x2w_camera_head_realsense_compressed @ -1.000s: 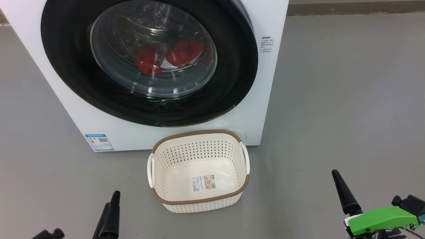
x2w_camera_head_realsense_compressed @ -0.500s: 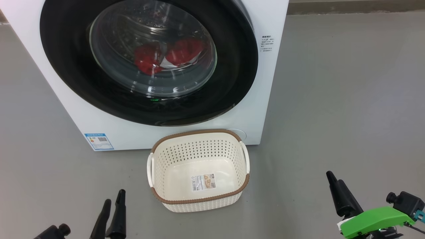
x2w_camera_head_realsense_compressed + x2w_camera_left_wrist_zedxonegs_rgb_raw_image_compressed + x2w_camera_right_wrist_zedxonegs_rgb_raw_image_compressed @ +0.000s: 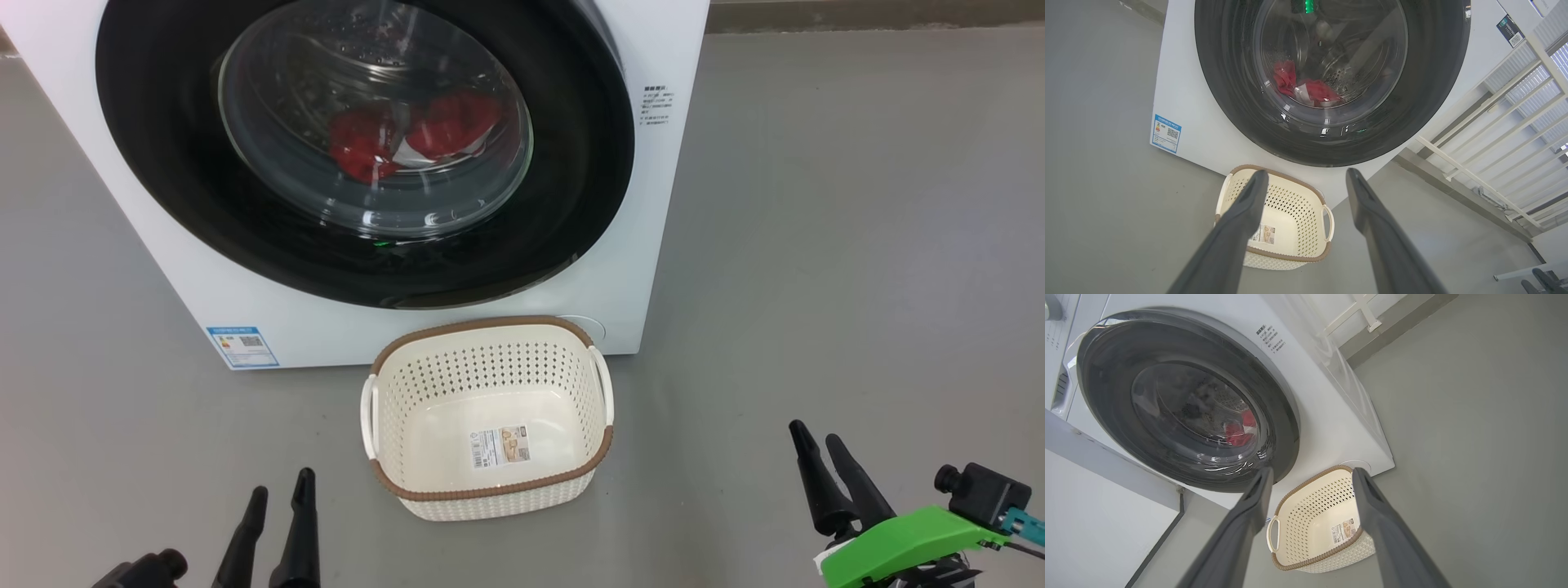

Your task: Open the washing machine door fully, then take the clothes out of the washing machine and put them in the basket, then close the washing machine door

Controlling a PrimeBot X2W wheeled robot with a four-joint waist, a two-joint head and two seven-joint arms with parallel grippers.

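Observation:
The white washing machine (image 3: pixel 245 310) stands ahead, and its round black washing machine door (image 3: pixel 163 163) lies shut against the front. Red clothes (image 3: pixel 408 135) show through the glass window, low in the drum. The cream basket (image 3: pixel 490 384) with a brown rim sits on the floor just before the machine, holding nothing but its label sticker. My left gripper (image 3: pixel 283 483) is open at the lower left, left of the basket. Right of the basket, my right gripper (image 3: pixel 815 433) is open too. In the left wrist view the open fingers (image 3: pixel 1241 212) frame the basket (image 3: pixel 1298 204) and door (image 3: pixel 1229 81); the right wrist view shows the basket (image 3: pixel 1314 522), door (image 3: pixel 1106 396) and clothes (image 3: pixel 1241 426).
Grey floor (image 3: pixel 857 245) spreads wide to the machine's right and around the basket. A blue label sticker (image 3: pixel 242 346) sits low on the machine's front. White railings (image 3: pixel 1494 122) and a skirting stand beside the machine in the left wrist view.
Both grippers have turned so that two fingers of each now show. The left gripper has crept right, the right gripper has shifted left and slightly down. The door, clothes and basket stay put.

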